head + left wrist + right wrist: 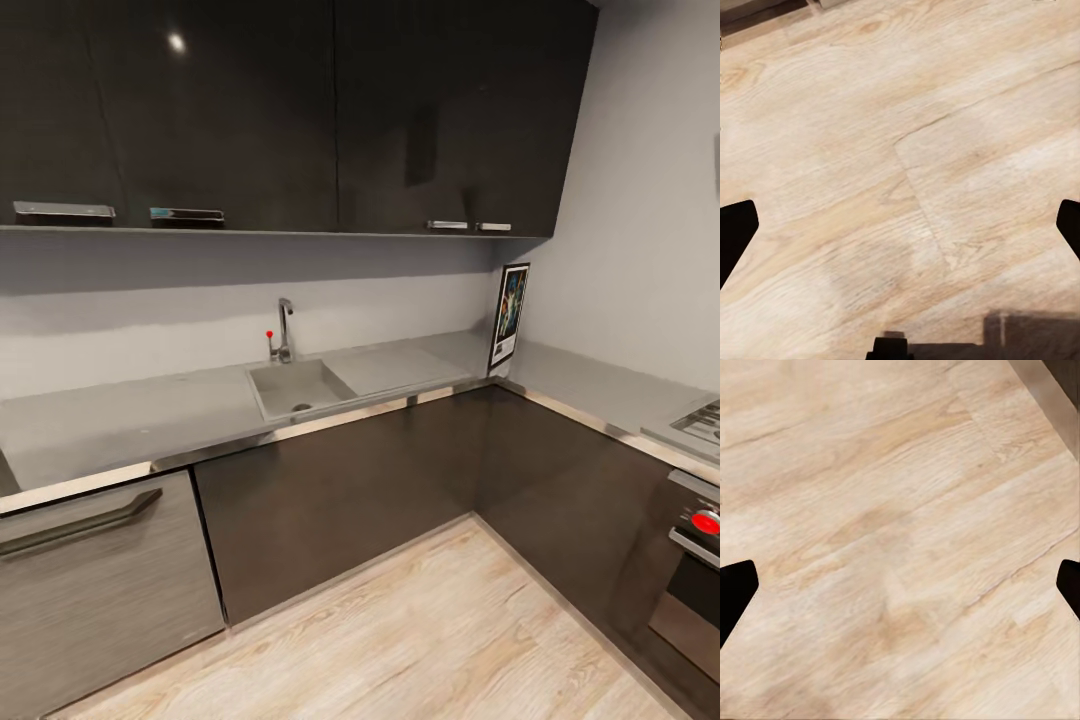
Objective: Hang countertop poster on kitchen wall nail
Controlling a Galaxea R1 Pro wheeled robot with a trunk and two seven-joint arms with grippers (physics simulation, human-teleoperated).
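We see the poster [509, 317] propped upright right of the sink [297, 387], leaning against the wall; both grippers' jaws spread, empty.

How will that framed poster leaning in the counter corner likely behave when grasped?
The thin black-framed, white-bordered rectangular poster probably stays stiff, given its frame. Standing upright against the light-grey wall on the smooth grey metallic countertop, it may tip or slide if nudged. It looks light.

Bare countertop [150, 415] leads to the cornered poster [509, 316] — cabinets [300, 110] overhang, tap [285, 330] midway.
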